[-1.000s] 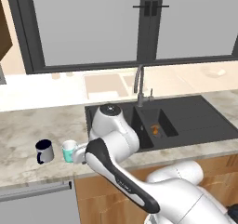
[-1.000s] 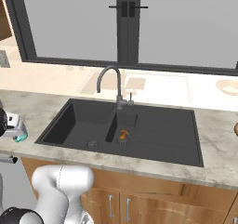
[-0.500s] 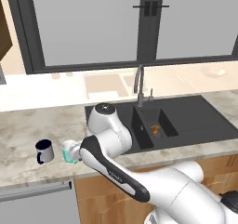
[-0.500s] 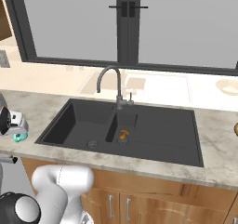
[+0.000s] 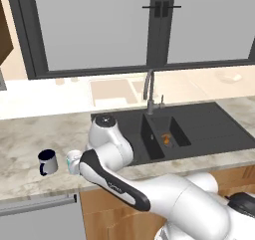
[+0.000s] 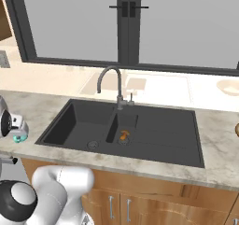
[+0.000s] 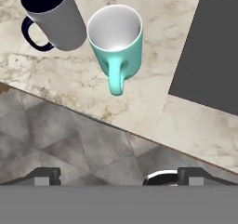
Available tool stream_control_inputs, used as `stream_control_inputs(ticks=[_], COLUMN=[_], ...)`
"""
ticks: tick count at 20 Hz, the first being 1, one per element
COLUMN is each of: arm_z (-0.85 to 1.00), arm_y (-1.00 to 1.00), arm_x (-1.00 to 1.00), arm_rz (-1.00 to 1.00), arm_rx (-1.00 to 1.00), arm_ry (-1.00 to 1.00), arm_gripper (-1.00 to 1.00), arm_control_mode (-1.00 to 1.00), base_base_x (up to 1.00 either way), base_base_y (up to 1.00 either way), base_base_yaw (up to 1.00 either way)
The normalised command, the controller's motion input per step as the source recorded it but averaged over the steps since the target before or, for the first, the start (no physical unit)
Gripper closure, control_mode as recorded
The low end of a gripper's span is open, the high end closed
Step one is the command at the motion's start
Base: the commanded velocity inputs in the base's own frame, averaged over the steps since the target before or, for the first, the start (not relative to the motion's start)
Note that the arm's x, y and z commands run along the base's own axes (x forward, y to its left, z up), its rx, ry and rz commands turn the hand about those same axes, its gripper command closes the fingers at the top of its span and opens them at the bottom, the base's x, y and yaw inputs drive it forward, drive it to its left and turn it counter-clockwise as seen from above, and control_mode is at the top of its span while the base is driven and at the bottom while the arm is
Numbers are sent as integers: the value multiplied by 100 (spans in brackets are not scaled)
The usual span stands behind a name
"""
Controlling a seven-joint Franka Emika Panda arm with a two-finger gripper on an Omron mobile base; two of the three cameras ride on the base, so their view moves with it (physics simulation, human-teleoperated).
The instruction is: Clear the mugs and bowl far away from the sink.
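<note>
The teal mug (image 7: 116,39) stands upright on the marble counter, handle pointing toward my gripper (image 7: 121,176). The fingertips (image 7: 46,175) are wide apart and open, hovering over the counter's front edge with nothing between them. The dark navy mug (image 7: 51,14) stands just left of the teal one. From the left base, the dark mug (image 5: 47,163) is in plain sight, and my arm partly hides the teal mug (image 5: 72,160). The black sink (image 5: 169,129) lies to their right. A brown bowl (image 6: 237,129) peeks in at the right edge.
A curved steel faucet (image 6: 109,81) rises behind the sink (image 6: 126,128), and a small orange thing (image 6: 123,136) lies in the basin. A pale reflection of the bowl shows below the window. Grey floor (image 7: 69,148) lies below the counter edge.
My arm has swung lower and a little left over the teal mug. The jaws stayed open and both mugs stand where they were.
</note>
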Motion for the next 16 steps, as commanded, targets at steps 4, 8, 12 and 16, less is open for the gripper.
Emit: stream_control_inputs(ticks=[4, 8, 12, 16], arm_z=[-29, -27, -19, -15], arm_y=[9, 7, 14, 16], arm_x=[14, 24, 23, 25], arm_rz=[0, 0, 0, 1], arm_rx=[0, 0, 0, 0], arm_ry=[0, 0, 0, 0], arm_gripper=[-100, -100, -100, -100], arm_control_mode=[-100, -100, -100, -100], base_base_x=[0, 0, 0, 0], base_base_y=[0, 0, 0, 0], base_base_yaw=[0, 0, 0, 0])
